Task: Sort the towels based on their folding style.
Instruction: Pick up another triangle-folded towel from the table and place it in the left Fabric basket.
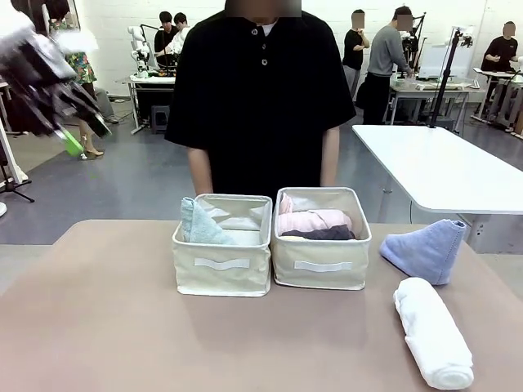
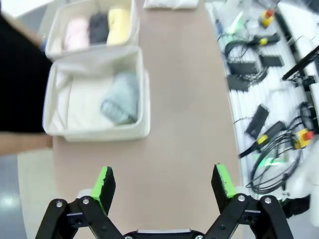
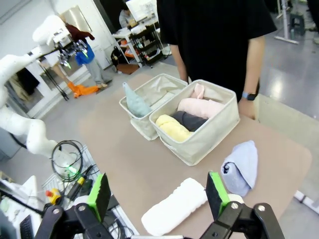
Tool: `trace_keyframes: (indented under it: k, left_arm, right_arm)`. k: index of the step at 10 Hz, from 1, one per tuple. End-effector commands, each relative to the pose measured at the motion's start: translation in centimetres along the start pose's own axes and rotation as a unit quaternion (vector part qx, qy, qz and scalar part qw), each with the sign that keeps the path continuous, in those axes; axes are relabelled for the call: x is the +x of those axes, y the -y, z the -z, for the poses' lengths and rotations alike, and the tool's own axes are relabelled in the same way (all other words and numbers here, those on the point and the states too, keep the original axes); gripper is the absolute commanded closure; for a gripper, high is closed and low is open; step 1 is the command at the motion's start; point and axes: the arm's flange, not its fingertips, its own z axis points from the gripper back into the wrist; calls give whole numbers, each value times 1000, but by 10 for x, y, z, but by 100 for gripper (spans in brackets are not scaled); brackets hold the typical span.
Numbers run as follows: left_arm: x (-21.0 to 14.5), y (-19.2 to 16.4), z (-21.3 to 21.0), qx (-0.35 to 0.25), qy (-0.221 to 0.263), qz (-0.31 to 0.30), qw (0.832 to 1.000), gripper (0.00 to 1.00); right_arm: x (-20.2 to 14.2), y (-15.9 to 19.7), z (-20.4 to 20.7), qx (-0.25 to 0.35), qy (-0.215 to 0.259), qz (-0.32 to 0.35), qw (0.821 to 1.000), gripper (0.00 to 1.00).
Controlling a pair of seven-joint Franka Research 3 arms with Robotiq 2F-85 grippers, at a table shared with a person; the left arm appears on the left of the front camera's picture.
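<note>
The left arm is raised high above the table (image 1: 98, 310). The left gripper (image 2: 162, 172) points down at the table with its green-padded fingers (image 2: 103, 183) spread wide and nothing between them. In the front view it is only a blur. Ahead of it and to its left, the nearer bin (image 2: 94, 130) holds the cone-folded grey-green towel (image 2: 121, 103). The farther bin (image 2: 55, 40) holds the pink towel (image 2: 76, 34), the dark grey towel (image 2: 98, 27) and the yellow towel (image 2: 118, 24), all rolled and lying side by side.

The right arm hangs over the table's other end, tilted toward the person (image 3: 209, 35). The right gripper (image 3: 158, 177) is likewise spread wide and empty. The rolled white towel (image 3: 174, 206) lies on the table just beyond and below its fingertips, in line with the gap between them. The light blue towel (image 3: 240, 167), a cone, lies a little farther on, ahead of the finger at the picture's right and just beside the bin of rolls.

Each bin has a white label strip (image 1: 221, 264) on its front; no print on it can be read.
</note>
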Motion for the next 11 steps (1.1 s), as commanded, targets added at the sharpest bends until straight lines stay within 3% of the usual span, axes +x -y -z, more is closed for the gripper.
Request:
trace_keyframes:
  k: [1,3,6,8,10,11]
  left_arm:
    - [-36,-14,-69,-27,101,-12,994,0]
    - [-81,0,-113,9,135,-8,991,0]
    - [-148,16,-149,195,110,-66,972,0]
    - [-176,29,-162,225,121,-98,962,0]
    - [-183,32,-158,212,151,-104,960,0]
    - [-191,27,-179,222,113,-108,962,0]
  right_arm:
    - [0,0,1,6,6,-6,1000,0]
    - [0,0,1,6,6,-6,1000,0]
    - [0,0,1,6,6,-6,1000,0]
    - [0,0,1,6,6,-6,1000,0]
    - [0,0,0,0,0,0,1000,0]
    - [5,-31,31,25,-78,-71,994,0]
